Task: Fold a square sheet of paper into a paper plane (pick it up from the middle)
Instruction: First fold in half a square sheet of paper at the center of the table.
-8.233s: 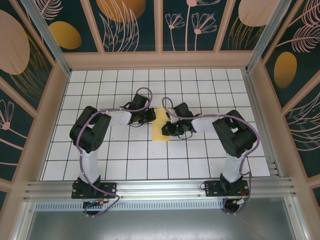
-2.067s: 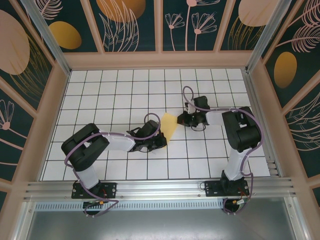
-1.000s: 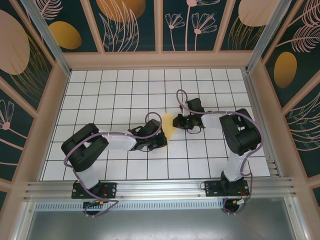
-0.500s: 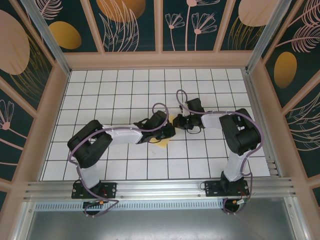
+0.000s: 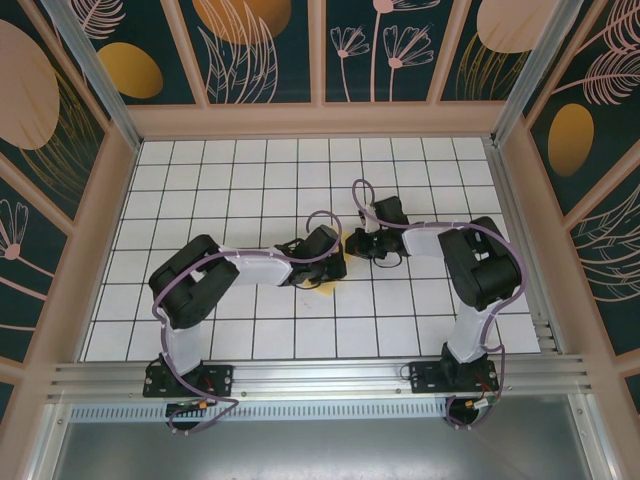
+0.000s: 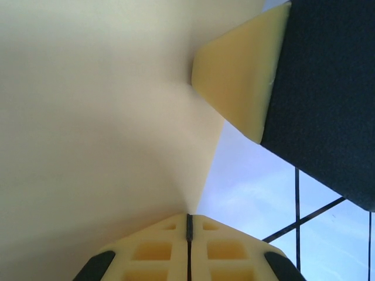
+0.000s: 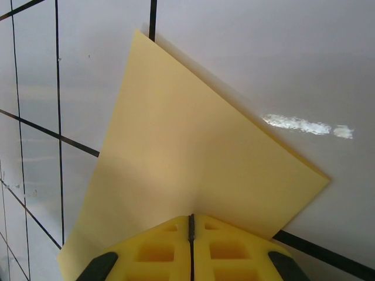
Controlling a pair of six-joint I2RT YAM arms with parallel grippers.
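The table (image 5: 200,190) under me is white tile ruled with black lines, glossy enough to catch a streak of light in the right wrist view. A pale wooden rim (image 5: 320,120) closes it on three sides. Above the rim stand dark teal walls (image 5: 270,50) painted with leaves and orange ovals. A metal rail (image 5: 320,378) runs along the near edge, where my bases are bolted.

Both my arms reach into the middle of the table. My left gripper (image 5: 338,268) and right gripper (image 5: 358,243) sit just beside each other there, over the square sheet of paper (image 5: 326,289). Each has its pads pressed together, with the tips against the yellow sheet. In the right wrist view the sheet lifts off the tiles and casts a shadow along its far edge. Bare tiles lie all around, with several rows toward the far rim and more along both sides.
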